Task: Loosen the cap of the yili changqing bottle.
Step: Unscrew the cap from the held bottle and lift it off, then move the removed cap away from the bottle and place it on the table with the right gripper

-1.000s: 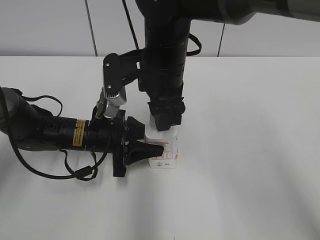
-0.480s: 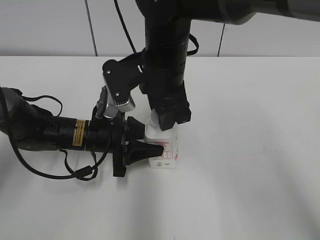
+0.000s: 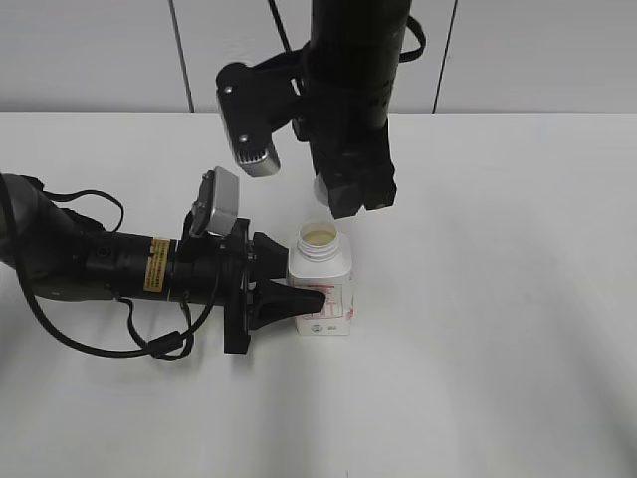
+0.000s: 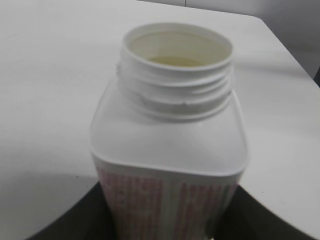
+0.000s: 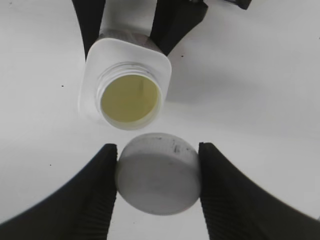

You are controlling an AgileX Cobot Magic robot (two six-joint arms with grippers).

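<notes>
On the bench (image 3: 478,299), the left tool (image 3: 299,284) is clamping the yili changqing bottle (image 3: 320,294) upright, neck bare; above it, the right tool (image 5: 157,177) is pinching the cap (image 5: 158,172); loosening looks done; setting the cap down seems next.

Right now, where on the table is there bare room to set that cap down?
The widest bare stretch of table lies right of the bottle, out to the edge. The front strip is bare too. It is crowded left of the bottle, where the left pincer clamps it and cables trail. The right pincer holds the cap above the open neck.
</notes>
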